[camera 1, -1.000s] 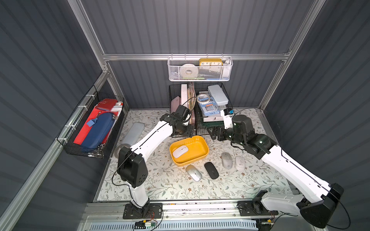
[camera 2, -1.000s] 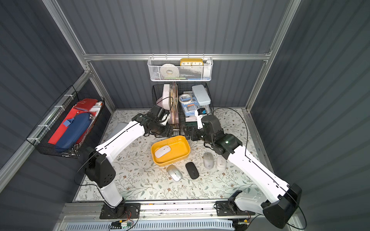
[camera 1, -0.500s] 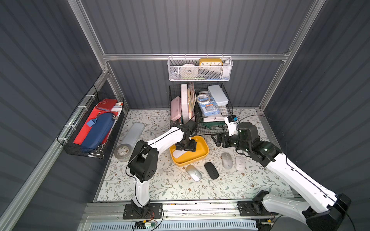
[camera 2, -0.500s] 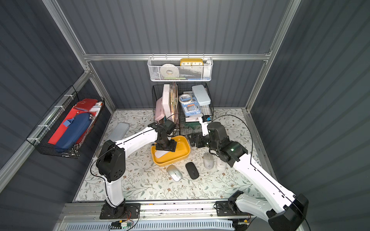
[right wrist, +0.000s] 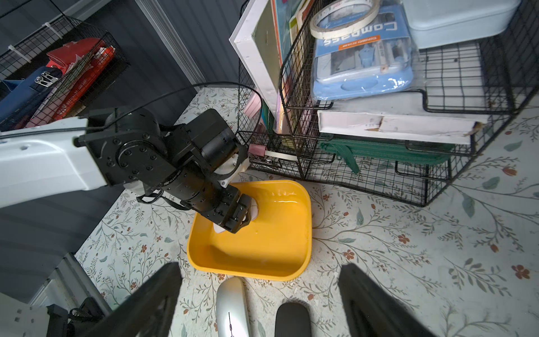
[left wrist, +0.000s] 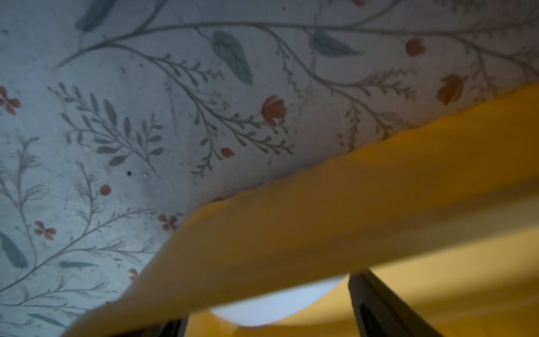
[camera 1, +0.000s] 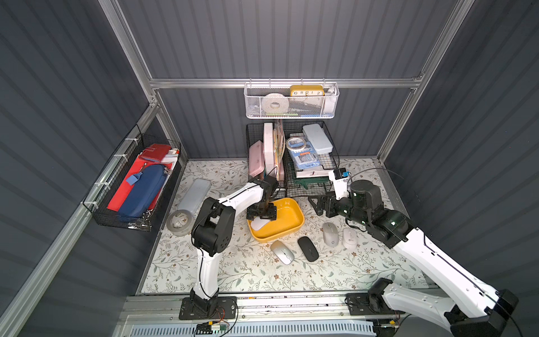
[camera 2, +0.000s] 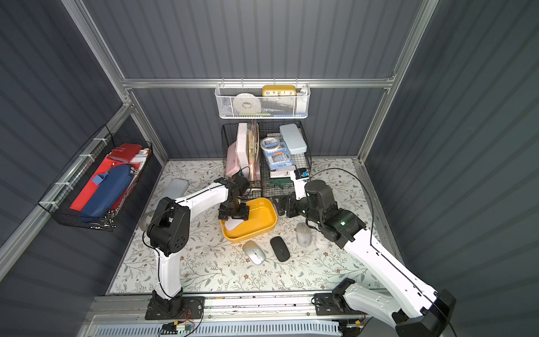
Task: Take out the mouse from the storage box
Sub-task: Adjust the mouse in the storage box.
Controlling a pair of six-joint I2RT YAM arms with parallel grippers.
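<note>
Our left pincer (camera 1: 261,216) points straight down into the storage box (camera 1: 291,231). Its dark fingers (left wrist: 376,306) stand on either side of the white mouse (camera 1: 259,225). In the left wrist view a gap shows beside the mouse, so we read this pincer as released, not clamping. The mouse lies right beneath it on the box floor, at the end of the box under the pincer.

Our right pincer (camera 1: 316,205) stands just off the opposite end of the box, spread wide with nothing between its jaws. Close by its arm, a grey mouse (camera 1: 330,234) and a pale mouse (camera 1: 350,238) rest on the mat. A black mouse (camera 1: 308,248) and a silver mouse (camera 1: 282,252) lie along the box's long wall.

Beyond both pincers, the black wire baskets (camera 1: 329,186) hold a blue pack (camera 1: 304,156) printed "Compass". Above them hangs a white mesh basket (camera 1: 291,112) holding a yellow clock (camera 1: 306,91) that shows 10, 11, 12, 1, 2.

The mat (camera 1: 248,271) is pale, printed with leafy sprigs and small red flowers. Ribbed dark grey walls with aluminium framing enclose it. The box is smooth, glossy mustard plastic with rounded corners.
</note>
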